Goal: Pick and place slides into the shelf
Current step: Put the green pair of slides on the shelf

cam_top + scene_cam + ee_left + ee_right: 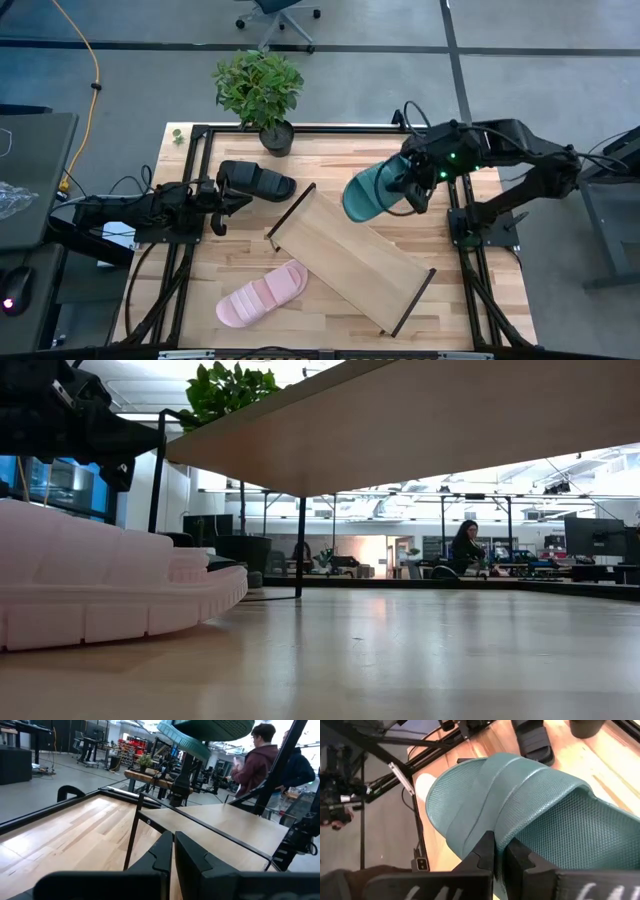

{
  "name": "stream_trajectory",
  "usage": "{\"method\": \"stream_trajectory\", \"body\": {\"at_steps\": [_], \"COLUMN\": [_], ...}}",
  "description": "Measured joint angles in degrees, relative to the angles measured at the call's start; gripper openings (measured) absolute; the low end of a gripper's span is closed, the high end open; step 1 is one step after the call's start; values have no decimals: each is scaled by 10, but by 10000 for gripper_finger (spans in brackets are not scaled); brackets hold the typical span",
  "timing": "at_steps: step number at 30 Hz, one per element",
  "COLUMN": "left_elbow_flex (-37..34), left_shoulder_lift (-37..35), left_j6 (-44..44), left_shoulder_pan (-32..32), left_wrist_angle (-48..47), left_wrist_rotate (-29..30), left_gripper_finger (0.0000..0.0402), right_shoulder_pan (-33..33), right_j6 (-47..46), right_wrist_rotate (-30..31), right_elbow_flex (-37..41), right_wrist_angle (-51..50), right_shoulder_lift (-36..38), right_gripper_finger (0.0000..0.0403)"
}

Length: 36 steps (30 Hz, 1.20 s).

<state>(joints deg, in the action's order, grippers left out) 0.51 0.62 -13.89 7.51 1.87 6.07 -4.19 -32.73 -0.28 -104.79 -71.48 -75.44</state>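
Note:
My right gripper is shut on the teal slide, which hangs in the air above the far end of the shelf and shows high up in the left wrist view. The shelf, a light-wood plank on black end frames, lies slantwise across the table's middle. Near its sole-down near side lies the pink slide. The black slide rests on the table by the left edge, just beyond my left gripper, which is shut and touches nothing. My right gripper pinches the teal slide's ribbed strap at its edge, one finger on the strap's outer side and one inside it over the textured footbed. The slide is lifted clear of the table and shelf, reaching from the fingers toward the table's left.
A potted plant stands at the far edge behind the black slide. Black frame rails run along the table's left and right sides. People are in the room beyond the table.

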Motion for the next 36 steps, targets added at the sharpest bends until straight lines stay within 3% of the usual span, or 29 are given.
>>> {"method": "stream_trajectory", "body": {"at_steps": [11, 16, 36], "left_elbow_flex": [0, 0, 0], "left_shoulder_lift": [0, 0, 0], "left_j6": [-12, -14, -3], "left_shoulder_pan": [0, 0, 0], "left_wrist_angle": [-7, -12, -12], "left_wrist_rotate": [-42, -70, -71], "left_gripper_finger": [10, 10, 10], "right_shoulder_pan": [-53, -65, -129], "right_j6": [-103, -146, -233], "right_wrist_rotate": [73, 77, 85], "right_elbow_flex": [0, 0, 0], "right_wrist_angle": [0, -3, -7], "right_shoulder_lift": [-15, -28, -71], "right_gripper_finger": [0, 0, 0]}}
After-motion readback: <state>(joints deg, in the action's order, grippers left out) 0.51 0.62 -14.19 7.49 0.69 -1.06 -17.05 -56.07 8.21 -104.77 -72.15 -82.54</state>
